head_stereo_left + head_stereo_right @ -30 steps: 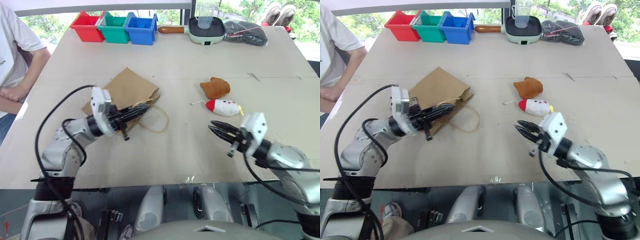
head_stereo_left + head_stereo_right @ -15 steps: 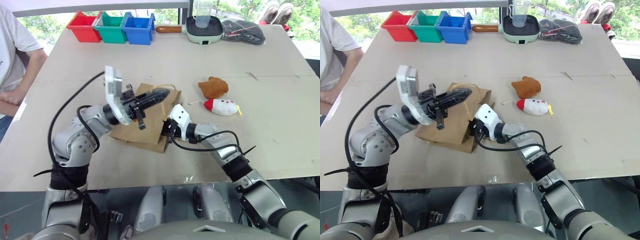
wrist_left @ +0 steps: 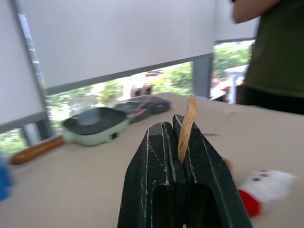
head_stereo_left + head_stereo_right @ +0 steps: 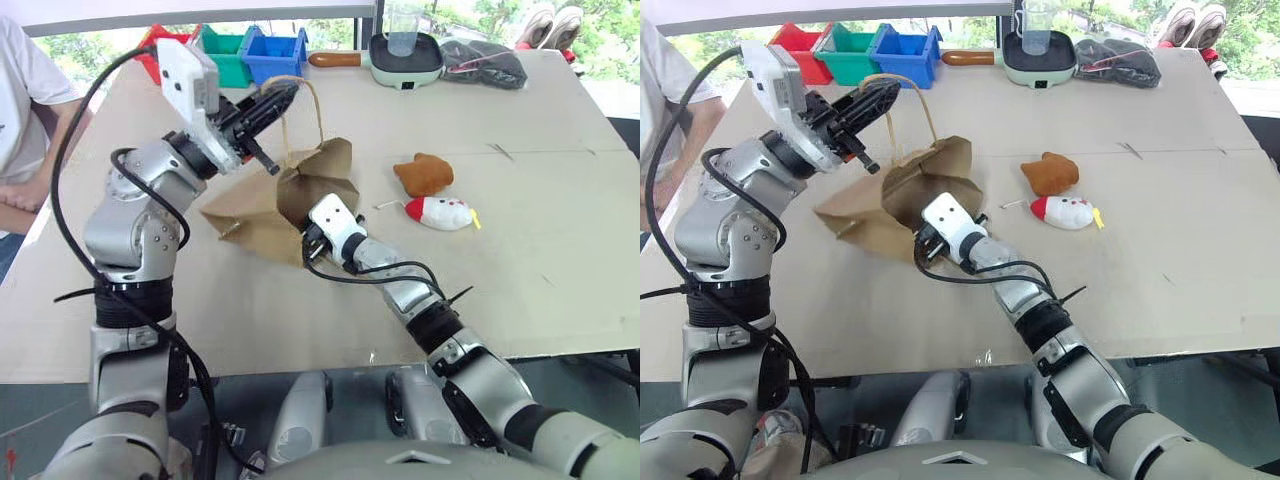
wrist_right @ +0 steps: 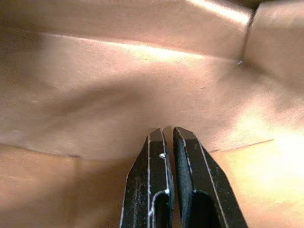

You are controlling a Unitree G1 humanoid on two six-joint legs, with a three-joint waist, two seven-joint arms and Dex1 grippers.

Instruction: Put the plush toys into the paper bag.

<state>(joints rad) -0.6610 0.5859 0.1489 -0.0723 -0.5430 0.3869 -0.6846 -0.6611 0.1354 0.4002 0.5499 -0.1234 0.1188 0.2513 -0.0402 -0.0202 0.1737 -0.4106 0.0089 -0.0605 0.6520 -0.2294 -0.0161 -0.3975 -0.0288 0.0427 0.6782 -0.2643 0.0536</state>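
On the far edge of my big tan table [image 4: 330, 110] sit 3 bins [image 4: 270, 52], red, green and blue, and a pale green pan [image 4: 408, 55]. My left gripper [image 4: 278, 98] is pinched tight on 1 cord handle [image 3: 186, 127] of the paper bag [image 4: 262, 205], holding it up above the bag. My right gripper [image 5: 167, 134] is squeezed together and holds nothing; it pokes into the bag's open mouth. Just right of the bag lie 2 plush toys, the orange-brown toy [image 4: 424, 174] and, near it, the white toy [image 4: 445, 213] with its red end.
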